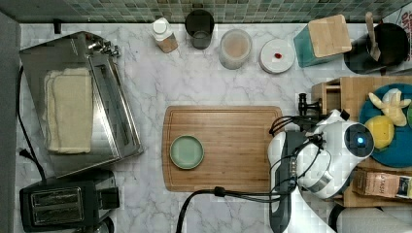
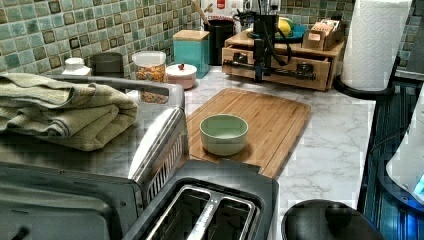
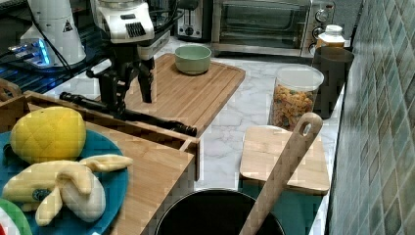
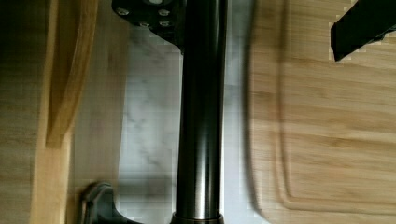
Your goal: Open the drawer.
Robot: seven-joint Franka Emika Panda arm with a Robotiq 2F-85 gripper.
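The drawer (image 2: pixel 316 64) is the light-wood front of a low unit at the left view's back right. Its long black bar handle (image 3: pixel 151 121) runs along the front; it also shows as handle (image 2: pixel 287 71) and close up as handle (image 4: pixel 201 116). My gripper (image 3: pixel 131 104) hangs straight down over the handle, open. One finger (image 3: pixel 113 95) stands on the drawer side of the bar, right against it. The other finger (image 3: pixel 147 85) stands well off it, over the cutting board. In the left view the gripper (image 2: pixel 259 75) is at the bar's left half.
A wooden cutting board (image 1: pixel 233 145) with a green bowl (image 1: pixel 186 152) lies just in front of the drawer. A blue plate of toy fruit (image 1: pixel 396 150) sits on the drawer unit. Jars (image 1: pixel 235 48) line the back wall. A paper towel roll (image 2: pixel 375 40) stands beside the unit.
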